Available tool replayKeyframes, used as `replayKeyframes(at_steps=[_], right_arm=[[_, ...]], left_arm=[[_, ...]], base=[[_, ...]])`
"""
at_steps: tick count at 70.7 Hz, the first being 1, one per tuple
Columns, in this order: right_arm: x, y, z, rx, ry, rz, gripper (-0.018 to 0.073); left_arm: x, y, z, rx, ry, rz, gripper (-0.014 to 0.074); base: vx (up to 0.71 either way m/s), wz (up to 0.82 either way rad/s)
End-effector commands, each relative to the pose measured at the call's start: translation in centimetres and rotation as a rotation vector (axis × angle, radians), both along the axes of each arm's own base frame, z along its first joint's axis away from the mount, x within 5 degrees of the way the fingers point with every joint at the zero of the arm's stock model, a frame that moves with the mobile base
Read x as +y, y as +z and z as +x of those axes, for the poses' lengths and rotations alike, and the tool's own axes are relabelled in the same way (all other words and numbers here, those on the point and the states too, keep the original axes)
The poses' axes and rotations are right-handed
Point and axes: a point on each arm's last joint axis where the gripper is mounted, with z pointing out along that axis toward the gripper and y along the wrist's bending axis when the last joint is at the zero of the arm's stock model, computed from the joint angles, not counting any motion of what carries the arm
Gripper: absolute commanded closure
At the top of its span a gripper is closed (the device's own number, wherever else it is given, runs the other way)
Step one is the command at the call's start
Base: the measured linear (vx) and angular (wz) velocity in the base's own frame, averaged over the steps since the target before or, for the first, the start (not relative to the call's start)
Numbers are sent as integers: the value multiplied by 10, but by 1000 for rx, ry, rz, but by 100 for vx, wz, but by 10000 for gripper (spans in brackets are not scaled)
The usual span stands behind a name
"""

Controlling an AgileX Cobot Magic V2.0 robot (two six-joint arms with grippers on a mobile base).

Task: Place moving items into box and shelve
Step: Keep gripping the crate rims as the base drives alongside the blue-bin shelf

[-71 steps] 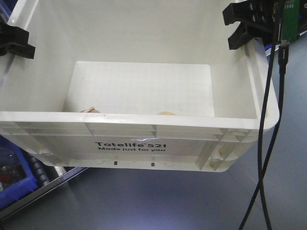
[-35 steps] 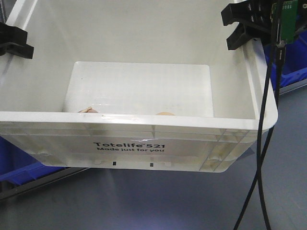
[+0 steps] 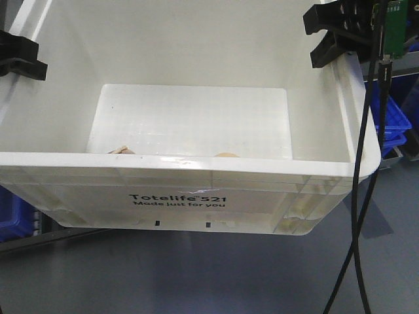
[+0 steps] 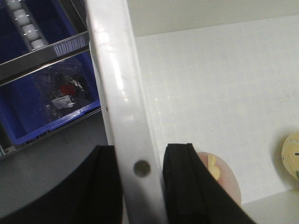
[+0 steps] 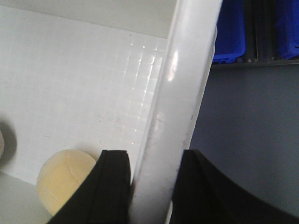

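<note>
Left hand (image 4: 140,186) and right hand (image 5: 149,191) each clamp a box (image 3: 196,167) rim; toys (image 4: 219,179) lie inside, lower frame.

You've got a white crate (image 3: 196,190) with black lettering and a faint grid-patterned floor, a greyish-pink plush (image 4: 224,179) with a yellow patch, a pale yellow plush (image 5: 65,179) — and blue bins (image 4: 51,107) at nine o'clock.

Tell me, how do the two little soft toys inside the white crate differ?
The pink toy is pinkish with a small yellow mark and lies by the left tool's wall. The yellow toy is pale yellow and round, lying by the right tool's wall. Both rest on the floor of the crate.
</note>
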Motion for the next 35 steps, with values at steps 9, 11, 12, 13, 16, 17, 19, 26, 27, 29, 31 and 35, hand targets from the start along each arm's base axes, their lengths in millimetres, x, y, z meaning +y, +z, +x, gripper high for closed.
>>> replayKeyframes(at_steps=[9,11,12,13,16,17,19,26,27,29,31,35], right_arm=[[-3,27,-15,-114,29,36,571],[-3,27,-15,-114,29,36,571],[-3,27,-15,-114,29,36,571],[-3,27,-15,-114,29,36,571],[-3,27,-15,-114,29,36,571],[-3,27,-15,-114,29,36,571],[-3,27,-15,-114,29,36,571],[-3,27,-15,-114,29,36,571],[-3,27,-15,-114,29,36,571],[-3,27,-15,-114,29,36,571],[-3,27,-15,-114,29,36,571],[-3,27,-15,-114,29,36,571]], left_arm=[[-3,28,-7,-174,1,-52,613],[-3,28,-7,-174,1,-52,613],[-3,28,-7,-174,1,-52,613],[-3,28,-7,-174,1,-52,613],[-3,28,-7,-174,1,-52,613],[-3,28,-7,-174,1,-52,613],[-3,28,-7,-174,1,-52,613],[-3,28,-7,-174,1,-52,613],[-3,28,-7,-174,1,-52,613],[-3,28,-7,-174,1,-52,613],[-3,28,-7,-174,1,-52,613],[-3,28,-7,-174,1,-52,613]], base=[[2,38],[2,37],[3,37],[3,37],[3,37],[4,36],[4,36],[5,34],[6,33],[7,32],[8,31],[8,32]])
